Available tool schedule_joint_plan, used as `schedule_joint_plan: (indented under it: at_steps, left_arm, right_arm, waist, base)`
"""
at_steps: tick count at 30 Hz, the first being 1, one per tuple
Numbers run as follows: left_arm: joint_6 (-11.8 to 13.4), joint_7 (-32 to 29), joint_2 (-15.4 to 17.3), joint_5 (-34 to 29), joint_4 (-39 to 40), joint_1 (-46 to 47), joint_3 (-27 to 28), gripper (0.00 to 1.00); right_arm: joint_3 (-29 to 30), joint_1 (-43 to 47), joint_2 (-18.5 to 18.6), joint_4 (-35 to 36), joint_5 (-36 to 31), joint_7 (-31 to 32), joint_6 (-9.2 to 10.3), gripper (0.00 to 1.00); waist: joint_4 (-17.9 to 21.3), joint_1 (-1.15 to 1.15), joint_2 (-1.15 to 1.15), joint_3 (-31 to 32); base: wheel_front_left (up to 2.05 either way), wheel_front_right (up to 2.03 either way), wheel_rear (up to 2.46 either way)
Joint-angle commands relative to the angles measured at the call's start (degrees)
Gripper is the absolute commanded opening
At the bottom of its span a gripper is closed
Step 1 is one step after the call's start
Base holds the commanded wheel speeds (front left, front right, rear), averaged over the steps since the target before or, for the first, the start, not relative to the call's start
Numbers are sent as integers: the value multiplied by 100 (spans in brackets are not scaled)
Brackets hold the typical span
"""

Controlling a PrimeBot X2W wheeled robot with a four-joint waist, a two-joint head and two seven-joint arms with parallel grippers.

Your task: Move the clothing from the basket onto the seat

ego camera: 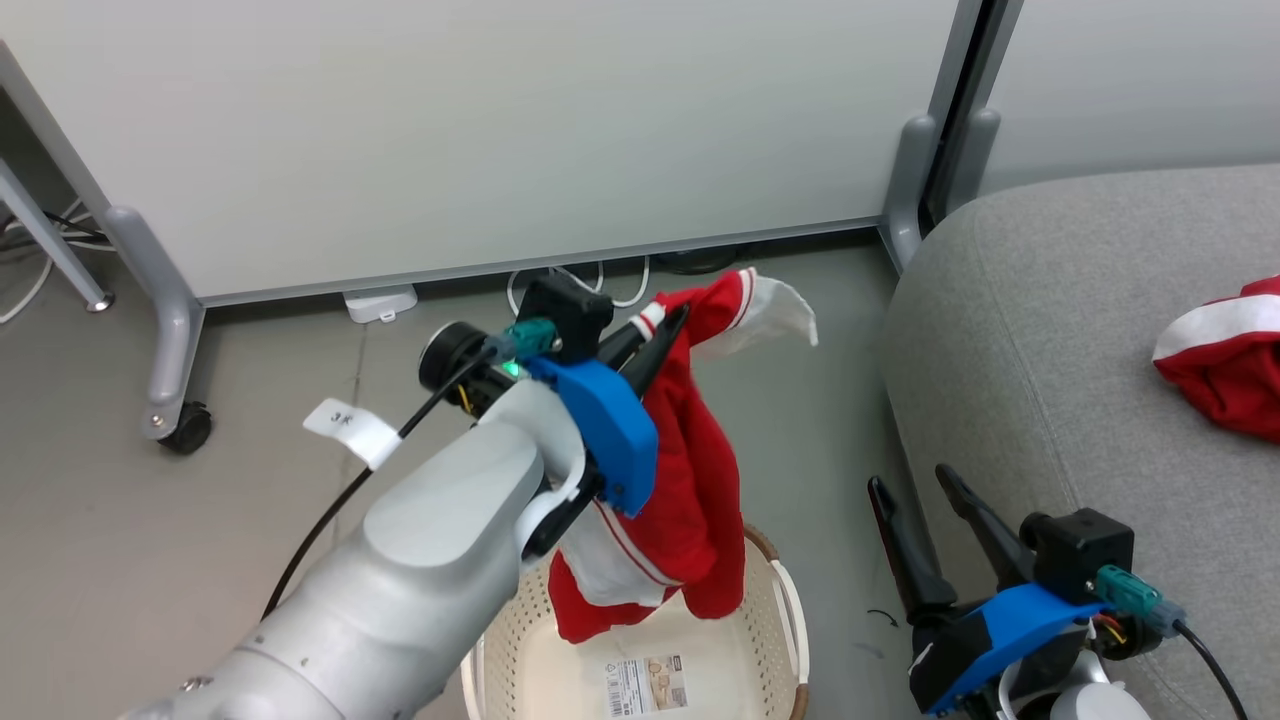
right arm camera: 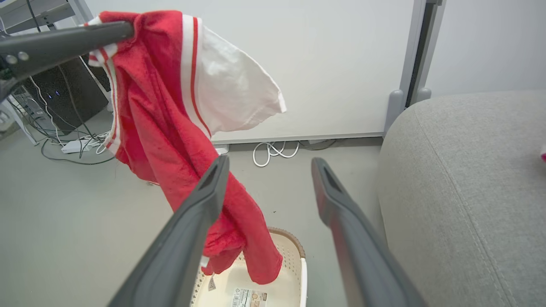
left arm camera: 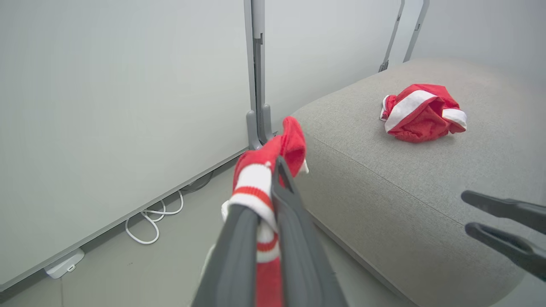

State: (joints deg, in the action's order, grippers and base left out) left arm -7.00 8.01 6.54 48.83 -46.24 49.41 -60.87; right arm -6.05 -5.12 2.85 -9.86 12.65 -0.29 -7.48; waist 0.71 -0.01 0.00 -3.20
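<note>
Looks like we're mid-carry on garment number 2. The left gripper (ego camera: 672, 325), middle of the head view, has its jaws pinched tight on the striped edge of the red garment (ego camera: 690, 480). In the left wrist view you can see the red-and-white band squeezed between the 2 fingers. The rest hangs down with its tail over the basket (ego camera: 510, 640) at the bottom centre of the frame. The other red garment (ego camera: 1225, 360) is bunched on the seat (ego camera: 1050, 330) at the right edge, so I'd call 1 of 2 done.

The right gripper (ego camera: 912, 480), lower right, has its jaws spread wide with nothing in them, between the basket and the seat's front edge.

My guess at the next move: lift enough that the tail clears the basket rim, bring the cloth to the right gripper, then let go once that one has closed on it. The white sleeve panel flaps loose at the top, so it could drag or snag.

Hard to tell:
- In the right wrist view the tail dips into the basket mouth, and I can't say if it touches anything.
- The left forearm and the frame's bottom edge cut off much of the basket. The floor I can see has just the paper label (ego camera: 645, 685).
- The seat garment is cropped by the right edge in the head view.
</note>
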Motion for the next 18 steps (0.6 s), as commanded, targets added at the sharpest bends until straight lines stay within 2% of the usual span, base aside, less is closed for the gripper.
schedule_joint_plan:
  at_steps: [1,7,18]
  left_arm:
    - [49,-6,-5,6,26,142,39,0]
    - [164,-81,-135,83,92,500,155,0]
    - [641,-328,-332,277,227,826,198,0]
  right_arm:
    - [-7,82,7,22,-7,2,-3,100]
    - [-38,144,7,63,22,57,-3,100]
    - [-138,177,7,99,73,88,-3,100]
  waist:
    - [-8,1,0,26]
    - [-45,1,0,122]
    - [-114,1,0,158]
  base:
    - [0,0,0]
    - [0,0,0]
    - [0,0,0]
